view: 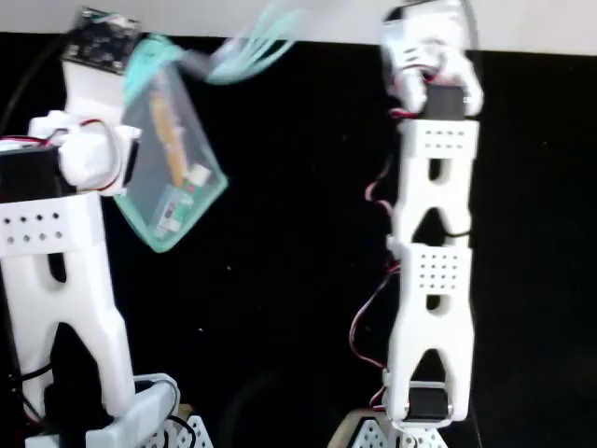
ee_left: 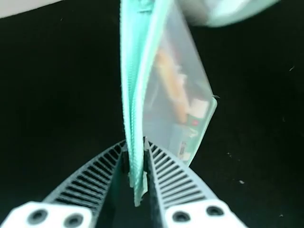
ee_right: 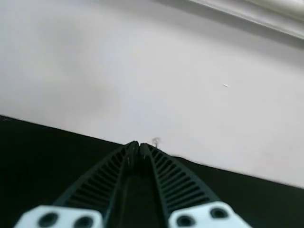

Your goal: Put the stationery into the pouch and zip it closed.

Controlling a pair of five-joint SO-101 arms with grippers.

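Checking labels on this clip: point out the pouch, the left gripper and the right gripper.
pouch (view: 151, 177), high view, its clear side panel.
left gripper (ee_left: 136, 147), left wrist view, between the fingertips clamped on the pouch's zip edge.
right gripper (ee_right: 136, 146), right wrist view, where the shut fingertips meet.

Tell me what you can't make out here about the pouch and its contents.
- Zip: in the left wrist view the left gripper covers part of the zipper, so whether it is fully closed is unclear.
- Contents: the pouch has a frosted wall; the orange item inside is too blurred to identify.
- Teal streak, high view: smeared, shape unclear.
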